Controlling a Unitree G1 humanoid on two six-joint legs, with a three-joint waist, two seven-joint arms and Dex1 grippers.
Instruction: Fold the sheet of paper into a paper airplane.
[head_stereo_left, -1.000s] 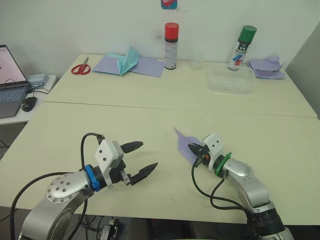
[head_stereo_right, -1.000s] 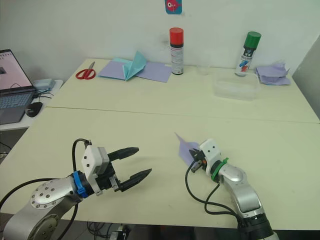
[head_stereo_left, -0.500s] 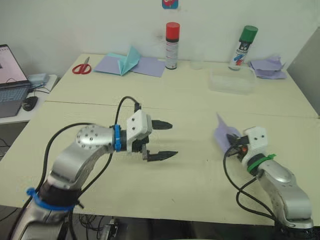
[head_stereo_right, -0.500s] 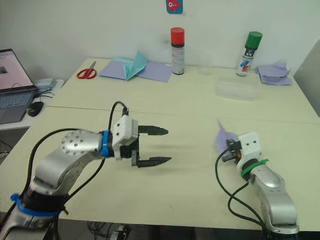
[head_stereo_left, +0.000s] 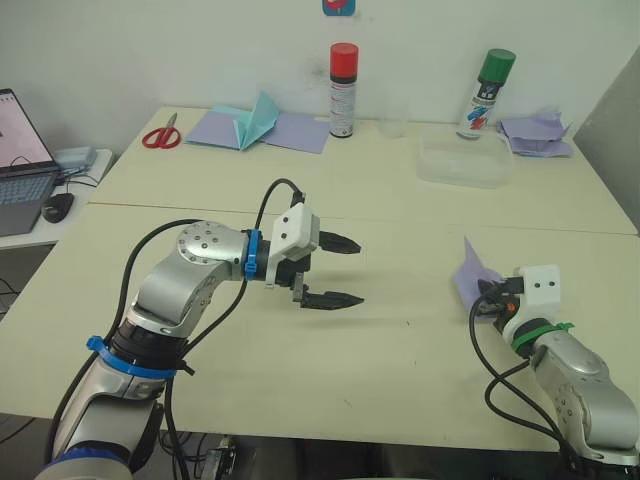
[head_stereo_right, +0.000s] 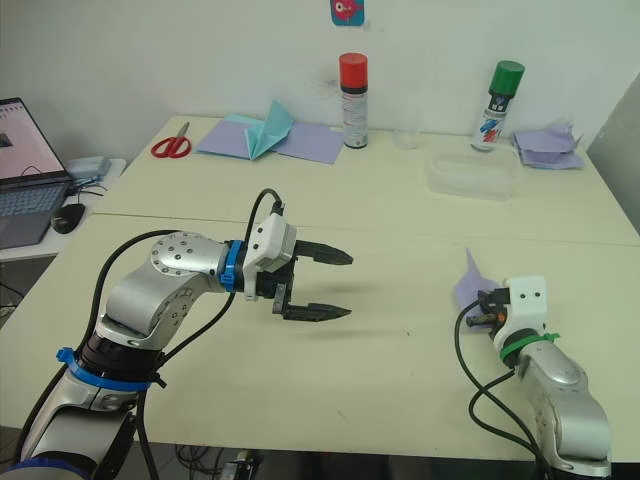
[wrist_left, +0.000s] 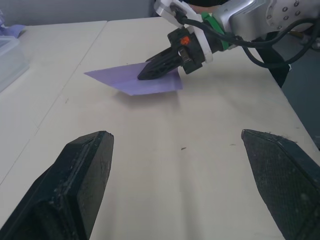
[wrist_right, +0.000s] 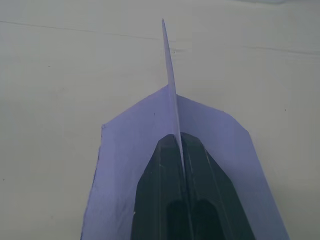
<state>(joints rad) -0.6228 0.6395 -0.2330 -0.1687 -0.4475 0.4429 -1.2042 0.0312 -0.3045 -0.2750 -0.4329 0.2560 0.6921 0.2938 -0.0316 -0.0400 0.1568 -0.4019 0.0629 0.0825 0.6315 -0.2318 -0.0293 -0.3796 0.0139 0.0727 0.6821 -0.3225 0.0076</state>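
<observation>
The sheet of paper (head_stereo_left: 466, 279) is pale lavender and folded into a pointed wedge, a paper airplane shape. It is held just above the cream table (head_stereo_left: 400, 350) at the right. My right gripper (head_stereo_left: 484, 301) is shut on its raised middle fold from behind; the right wrist view shows the fingers (wrist_right: 160, 190) pinching that fold, with the wings (wrist_right: 120, 155) spread to either side. In the left wrist view the paper (wrist_left: 125, 81) is flat-winged under the right gripper (wrist_left: 152, 70). My left gripper (head_stereo_left: 358, 272) hovers open and holding nothing over the table's middle, pointing right toward the paper.
At the back stand a red-capped spray can (head_stereo_left: 342, 92), a green-capped can (head_stereo_left: 485, 95) and a clear plastic box (head_stereo_left: 463, 160). A teal pointed paper shape (head_stereo_left: 256, 120) on lavender sheets and red scissors (head_stereo_left: 160, 135) lie back left. Crumpled lavender paper (head_stereo_left: 535, 135) lies back right, a laptop (head_stereo_left: 20, 170) far left.
My left gripper has risen and swung from the near left to the table's middle, staying open. My right gripper has drawn the folded paper to the right, still shut on it.
</observation>
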